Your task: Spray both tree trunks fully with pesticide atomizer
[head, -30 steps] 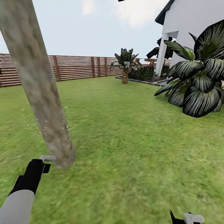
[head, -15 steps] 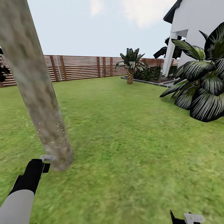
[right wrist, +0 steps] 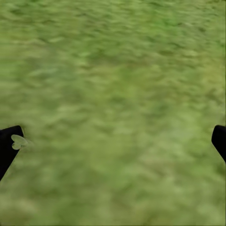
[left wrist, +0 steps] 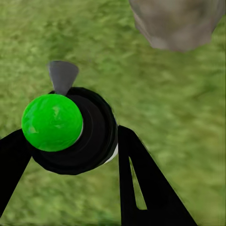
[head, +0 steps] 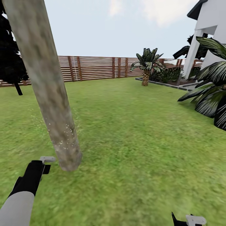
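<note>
A thick grey-beige tree trunk (head: 47,88) rises leaning at the left of the head view, with white pesticide specks (head: 64,139) dusting its lower part. Its base (left wrist: 176,23) also appears in the left wrist view. My left gripper (head: 42,166) hangs just beside the trunk's foot, over the grass. It is shut on the pesticide atomizer (left wrist: 70,134), a black round body with a bright green ball on top and a grey nozzle (left wrist: 62,75). My right gripper (right wrist: 113,146) is open over bare lawn, low at the head view's right edge (head: 188,219).
Green lawn (head: 135,135) stretches ahead to a brown slat fence (head: 94,67). A dark columnar tree (head: 11,59) stands at far left. A small palm (head: 147,64), a striped broad-leaved plant (head: 210,100) and the white house (head: 210,37) are on the right.
The head view has swung left: house, plants and fence slid right and the dark tree came into view. Both arms hold the same place in the picture.
</note>
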Robot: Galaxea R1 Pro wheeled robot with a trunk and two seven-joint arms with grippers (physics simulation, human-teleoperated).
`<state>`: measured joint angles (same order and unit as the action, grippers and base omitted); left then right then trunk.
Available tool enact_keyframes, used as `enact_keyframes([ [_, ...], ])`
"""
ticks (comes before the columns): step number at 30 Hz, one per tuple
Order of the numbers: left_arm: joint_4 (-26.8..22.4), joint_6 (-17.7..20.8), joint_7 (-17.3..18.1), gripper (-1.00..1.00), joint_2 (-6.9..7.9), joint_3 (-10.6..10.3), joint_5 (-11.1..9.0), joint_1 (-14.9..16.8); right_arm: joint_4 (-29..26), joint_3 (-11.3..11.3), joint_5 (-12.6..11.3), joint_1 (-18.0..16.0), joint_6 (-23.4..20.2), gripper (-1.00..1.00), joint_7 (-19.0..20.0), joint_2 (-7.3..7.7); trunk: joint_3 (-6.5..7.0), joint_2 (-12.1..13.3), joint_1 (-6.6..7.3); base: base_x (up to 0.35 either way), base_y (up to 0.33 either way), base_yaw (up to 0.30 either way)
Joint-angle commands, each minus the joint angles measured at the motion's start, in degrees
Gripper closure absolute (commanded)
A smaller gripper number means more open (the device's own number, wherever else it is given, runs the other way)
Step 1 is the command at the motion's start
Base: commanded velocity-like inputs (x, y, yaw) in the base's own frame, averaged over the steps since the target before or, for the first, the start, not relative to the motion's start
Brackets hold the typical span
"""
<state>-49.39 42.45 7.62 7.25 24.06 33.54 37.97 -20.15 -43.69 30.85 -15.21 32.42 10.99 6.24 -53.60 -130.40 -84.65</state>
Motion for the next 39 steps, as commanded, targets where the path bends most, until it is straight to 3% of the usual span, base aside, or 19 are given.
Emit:
enact_keyframes([
  [1,0.0,0.0,0.0,1.0,0.02,0.0,0.0,0.0,0.0,0.0,0.0,0.0,0.0,-1.0,0.0,0.0,0.0,0.0,0.0,0.004,-0.001,0.276],
  [8,0.1,-0.2,0.3,1.0,-0.58,-0.3,-0.3,0.0,0.0,0.0,0.0,0.0,0.0,-1.0,0.0,0.13,0.0,0.0,0.0,0.001,0.0,0.158],
  [12,0.1,-3.2,0.7,1.0,-5.64,-0.9,-0.2,0.6,0.0,-0.1,0.0,0.0,0.0,-1.0,0.0,0.17,0.0,0.0,0.0,0.0,0.0,0.005],
  [13,0.1,-3.3,0.6,1.0,-6.82,-1.7,-0.1,0.8,0.0,-0.1,0.0,0.0,0.0,-1.0,0.0,0.17,0.0,0.0,0.0,0.0,0.0,0.0],
  [14,-0.4,-3.1,0.3,1.0,-7.89,-4.1,0.0,1.3,0.0,-0.1,0.0,0.0,0.0,-1.0,0.0,0.17,0.0,0.0,0.0,0.0,0.0,0.0],
  [15,-1.5,-2.9,0.3,1.0,-7.98,-5.1,0.0,2.0,0.0,-0.1,0.0,0.0,0.0,-1.0,0.0,0.17,0.0,0.0,0.0,0.0,0.0,0.0],
  [17,-3.1,-2.4,0.3,1.0,-7.23,-5.1,0.0,2.5,0.0,-0.1,0.0,0.0,0.0,-1.0,0.0,0.17,0.0,0.0,0.0,0.0,0.0,0.0],
  [20,-5.1,-1.3,0.7,1.0,-3.88,-3.4,-0.2,2.5,0.0,0.0,0.1,0.0,0.0,-1.0,0.0,0.18,0.0,0.0,0.0,0.0,0.0,0.0],
  [28,-7.5,-1.0,0.9,1.0,-4.39,-3.5,-0.3,4.1,0.0,0.0,0.1,0.0,0.0,-1.0,0.0,0.18,0.0,0.0,0.0,0.0,0.0,0.0],
  [32,-10.9,5.7,1.3,1.0,-3.74,-3.7,-0.3,5.7,0.0,0.0,0.1,0.0,0.0,-1.0,0.0,0.18,0.0,0.0,0.0,0.0,0.0,0.0],
  [38,-11.7,6.7,1.6,1.0,-4.46,-3.9,-0.3,5.3,0.0,-0.1,0.1,0.0,0.0,-1.0,0.0,0.22,0.0,0.0,0.0,0.0,-0.002,0.0],
  [39,-11.6,6.7,3.8,1.0,-4.51,-3.9,-0.3,5.3,0.0,0.0,0.1,0.0,0.0,-1.0,0.0,0.25,0.0,0.0,0.0,0.0,-0.174,0.0],
])
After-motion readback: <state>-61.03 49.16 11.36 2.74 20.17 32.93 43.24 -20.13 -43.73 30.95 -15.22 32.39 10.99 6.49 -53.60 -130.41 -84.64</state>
